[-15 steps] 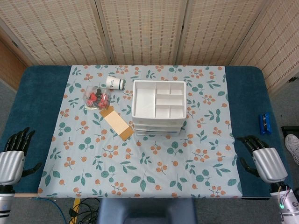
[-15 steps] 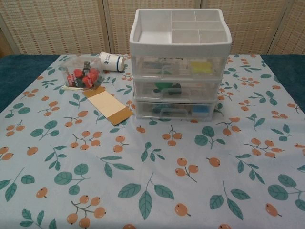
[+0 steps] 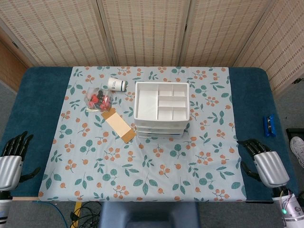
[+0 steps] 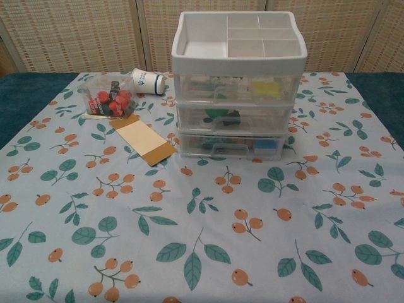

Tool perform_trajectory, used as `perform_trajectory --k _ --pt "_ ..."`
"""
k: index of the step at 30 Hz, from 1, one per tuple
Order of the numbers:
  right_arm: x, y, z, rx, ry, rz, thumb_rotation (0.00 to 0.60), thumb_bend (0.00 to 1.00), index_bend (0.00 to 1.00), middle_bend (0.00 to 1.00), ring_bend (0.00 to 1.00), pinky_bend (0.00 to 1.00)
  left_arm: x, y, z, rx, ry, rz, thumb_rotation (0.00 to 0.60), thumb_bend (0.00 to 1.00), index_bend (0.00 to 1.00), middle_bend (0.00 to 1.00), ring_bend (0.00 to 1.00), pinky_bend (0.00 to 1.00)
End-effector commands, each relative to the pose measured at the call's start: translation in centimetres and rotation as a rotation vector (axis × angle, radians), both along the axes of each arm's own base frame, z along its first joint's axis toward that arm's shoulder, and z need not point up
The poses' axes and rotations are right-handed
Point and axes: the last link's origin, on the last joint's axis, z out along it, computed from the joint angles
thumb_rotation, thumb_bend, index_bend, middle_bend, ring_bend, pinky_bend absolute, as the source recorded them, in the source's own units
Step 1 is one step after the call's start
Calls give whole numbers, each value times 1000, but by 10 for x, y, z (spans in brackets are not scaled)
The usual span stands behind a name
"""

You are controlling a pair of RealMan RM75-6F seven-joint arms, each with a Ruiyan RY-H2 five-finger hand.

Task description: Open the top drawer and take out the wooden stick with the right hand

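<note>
The top drawer [image 4: 237, 88] was closed, its contents only blurred shapes behind frosted plastic — no wooden stick could be made out. Both arms were cut off by the head view's lower edge. The small bag's [image 3: 96, 100] red contents and the white cylinder's [image 4: 148, 81] print were too small to identify.

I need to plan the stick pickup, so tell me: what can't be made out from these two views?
- Wooden stick: not identifiable; the top drawer is closed and its frosted front blurs the contents in the chest view, while the organizer tray covers it in the head view.
- Left hand and right hand: seen only in the head view, wrists cut off by the bottom edge.
- Blue object on the table edge: too small to identify.
</note>
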Motion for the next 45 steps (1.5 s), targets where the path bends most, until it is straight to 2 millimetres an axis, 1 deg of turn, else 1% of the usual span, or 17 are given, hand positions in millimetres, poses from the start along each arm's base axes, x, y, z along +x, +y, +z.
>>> perform_trajectory --k 1,7,9,11,14,16,19,21,22,23,25,28,30,36,41,45 --pt "4 -2 -4 14 -15 7 600 422 172 246 213 347 0 -1 1 1 -2 -3 600 159 32 0 0 73" --pt "18 -11 -18 56 -66 37 600 422 171 262 215 347 0 -2 5 6 -7 -11 600 159 32 0 0 73" --pt "24 -14 -25 83 -89 39 600 421 172 274 233 349 -1 -4 6 7 -7 -9 600 159 32 0 0 73" --pt "30 -18 -34 115 -115 38 600 421 171 292 274 375 -2 -4 8 8 -6 -8 600 159 32 0 0 73" --pt "38 -23 -48 171 -157 30 600 421 172 329 349 455 -2 -5 10 10 -9 -8 600 159 32 0 0 73" --pt "44 -28 -57 204 -195 21 600 421 171 378 413 523 -2 -5 10 11 -11 -10 600 159 32 0 0 73" --pt "55 -35 -72 273 -287 -7 600 422 166 485 528 644 -2 -6 11 12 -12 -12 600 159 32 0 0 73" --pt "61 -39 -80 309 -343 -25 600 431 143 550 605 726 -3 -6 12 12 -13 -11 600 159 32 0 0 73" --pt "65 -41 -87 337 -392 -42 600 437 133 571 630 753 -4 -7 12 13 -13 -9 600 159 32 0 0 73" --pt "66 -43 -89 345 -405 -48 600 447 122 599 662 782 -4 -7 12 13 -13 -8 600 159 32 0 0 73" --pt "73 -47 -102 405 -489 -83 600 473 91 680 743 837 -6 -8 13 13 -12 -1 600 160 32 0 0 73" --pt "82 -55 -116 477 -573 -119 600 500 63 762 832 877 -8 -8 13 13 -12 3 600 159 32 0 0 73" --pt "90 -59 -125 519 -638 -142 600 511 43 795 871 899 -9 -9 14 16 -15 2 600 159 32 0 0 73" --pt "111 -72 -155 599 -815 -194 600 549 22 830 913 923 -10 -8 14 15 -16 0 600 159 32 0 0 73" --pt "122 -81 -170 611 -903 -208 600 563 22 834 922 928 -13 -8 16 24 -19 5 600 159 32 0 0 73" --pt "129 -88 -177 622 -950 -213 600 567 22 834 922 928 -14 -8 17 23 -17 8 600 159 32 0 0 73"
